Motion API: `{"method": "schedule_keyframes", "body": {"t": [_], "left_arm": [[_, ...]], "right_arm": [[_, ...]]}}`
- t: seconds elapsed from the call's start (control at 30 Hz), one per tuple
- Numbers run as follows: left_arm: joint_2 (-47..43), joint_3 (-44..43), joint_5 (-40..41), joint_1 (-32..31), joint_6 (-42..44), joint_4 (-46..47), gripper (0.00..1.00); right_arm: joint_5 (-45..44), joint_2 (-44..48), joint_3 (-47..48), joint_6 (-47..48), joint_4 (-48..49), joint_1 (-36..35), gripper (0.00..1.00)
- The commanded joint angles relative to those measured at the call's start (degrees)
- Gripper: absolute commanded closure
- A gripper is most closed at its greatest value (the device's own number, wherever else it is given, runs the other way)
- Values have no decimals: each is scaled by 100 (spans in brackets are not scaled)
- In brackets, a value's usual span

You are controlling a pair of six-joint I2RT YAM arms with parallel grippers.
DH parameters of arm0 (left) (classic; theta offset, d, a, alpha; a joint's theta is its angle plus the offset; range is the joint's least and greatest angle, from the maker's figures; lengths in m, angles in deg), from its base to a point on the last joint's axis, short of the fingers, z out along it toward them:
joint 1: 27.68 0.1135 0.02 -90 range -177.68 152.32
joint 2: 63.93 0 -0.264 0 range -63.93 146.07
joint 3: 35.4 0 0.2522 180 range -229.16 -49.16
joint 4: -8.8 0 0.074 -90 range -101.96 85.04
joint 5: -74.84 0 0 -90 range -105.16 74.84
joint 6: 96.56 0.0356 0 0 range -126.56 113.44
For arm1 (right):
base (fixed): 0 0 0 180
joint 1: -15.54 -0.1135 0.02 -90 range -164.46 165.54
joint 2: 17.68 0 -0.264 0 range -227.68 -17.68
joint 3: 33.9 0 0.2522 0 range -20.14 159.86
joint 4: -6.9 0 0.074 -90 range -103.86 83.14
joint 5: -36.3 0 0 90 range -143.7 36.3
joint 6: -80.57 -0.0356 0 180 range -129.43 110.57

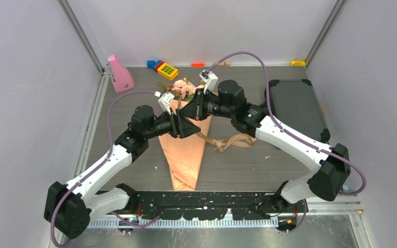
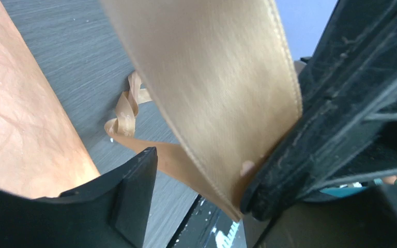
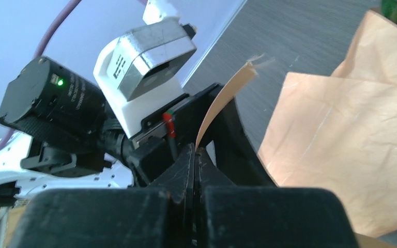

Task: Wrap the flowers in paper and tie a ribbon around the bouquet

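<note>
the bouquet [image 1: 185, 155] lies on the table [image 1: 269, 165], narrow tip toward the near edge and the flowers [image 1: 182, 89] at the far end. both grippers meet above its wide part. the right gripper [image 3: 194, 157] is clamped tight on one end of the ribbon [image 3: 226, 98]. the left gripper [image 2: 201, 196] has its jaws partly apart, the ribbon running between them against one side; the rest loops on the table right of the cone

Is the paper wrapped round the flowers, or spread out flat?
Wrapped: the paper forms a tapered cone, with the flowers poking out of its far end.
</note>
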Motion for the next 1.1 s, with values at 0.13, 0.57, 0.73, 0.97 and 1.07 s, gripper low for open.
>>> {"method": "schedule_keyframes", "body": {"t": [0.13,0.57,0.73,0.97,1.07], "left_arm": [[27,-97,683,-48,47,714,76],[-1483,640,3139,-57,-160,-1089,100],[-1781,758,3518,-57,-323,-1365,100],[-1757,816,3685,-57,-480,-1592,100],[-1738,810,3800,-57,-497,-1719,100]], "right_arm": [[-380,58,277,-157,-5,-151,99],[-4651,1630,-915,294,-1979,81,10],[-3939,2260,-2269,275,-1982,114,18],[-2810,992,-2691,1012,-895,-424,31],[-2883,307,-2471,1190,-771,-458,36]]}}
